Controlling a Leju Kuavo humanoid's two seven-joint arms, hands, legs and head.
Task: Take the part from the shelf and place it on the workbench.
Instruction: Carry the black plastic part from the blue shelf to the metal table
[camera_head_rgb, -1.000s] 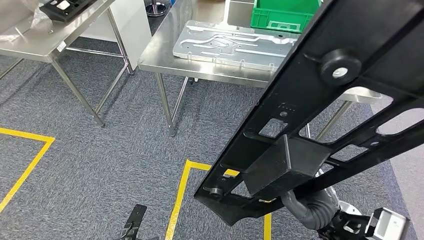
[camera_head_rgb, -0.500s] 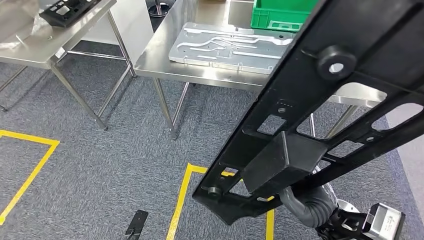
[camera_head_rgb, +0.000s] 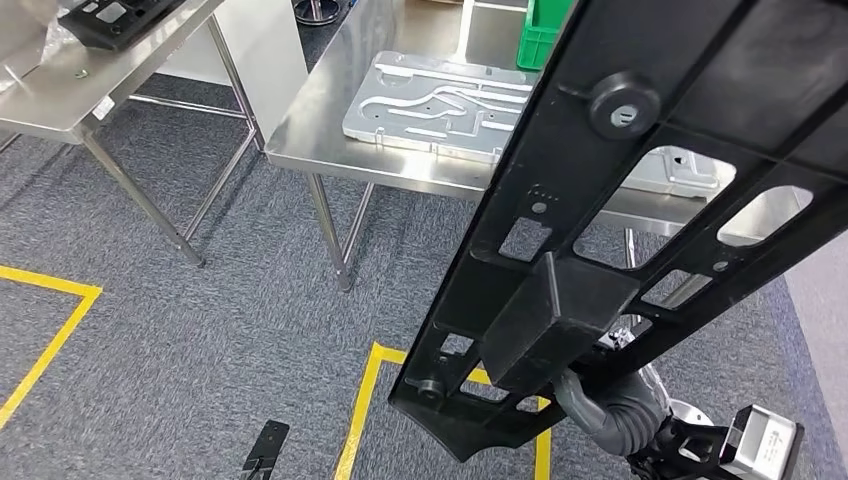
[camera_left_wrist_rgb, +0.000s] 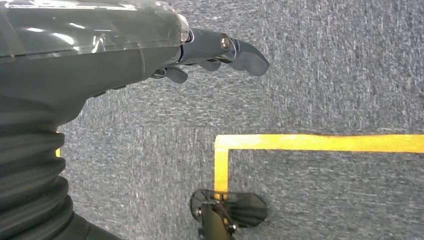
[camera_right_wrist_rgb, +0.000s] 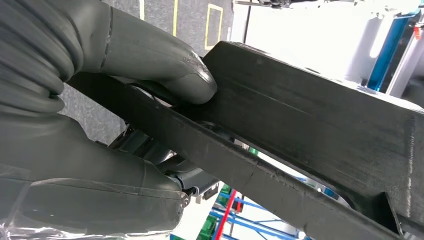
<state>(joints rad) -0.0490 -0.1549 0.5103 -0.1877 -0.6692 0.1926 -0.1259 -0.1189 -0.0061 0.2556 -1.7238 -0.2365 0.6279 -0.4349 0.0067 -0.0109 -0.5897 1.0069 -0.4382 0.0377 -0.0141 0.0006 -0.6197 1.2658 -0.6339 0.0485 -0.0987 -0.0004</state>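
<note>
A long black plastic frame part (camera_head_rgb: 560, 310) with cut-outs and a box-shaped block runs from the lower middle of the head view up to the top right corner. My right hand (camera_head_rgb: 612, 412) grips its lower end from underneath. In the right wrist view the thumb (camera_right_wrist_rgb: 170, 70) presses on the part (camera_right_wrist_rgb: 310, 125). The steel workbench (camera_head_rgb: 330, 130) stands ahead, beyond the part. My left hand (camera_left_wrist_rgb: 150, 55) hangs over the carpet with loosely extended fingers (camera_left_wrist_rgb: 235, 50), holding nothing.
A silver machined plate (camera_head_rgb: 440, 95) lies on the workbench, with a green crate (camera_head_rgb: 545, 35) behind it. A second steel table (camera_head_rgb: 100, 80) at the far left carries another black part (camera_head_rgb: 110, 15). Yellow tape lines (camera_head_rgb: 365, 400) mark the grey carpet.
The whole picture has shifted a little, so the camera has moved. The black part has swung leftward in the view and hides more of the green crate and plate.
</note>
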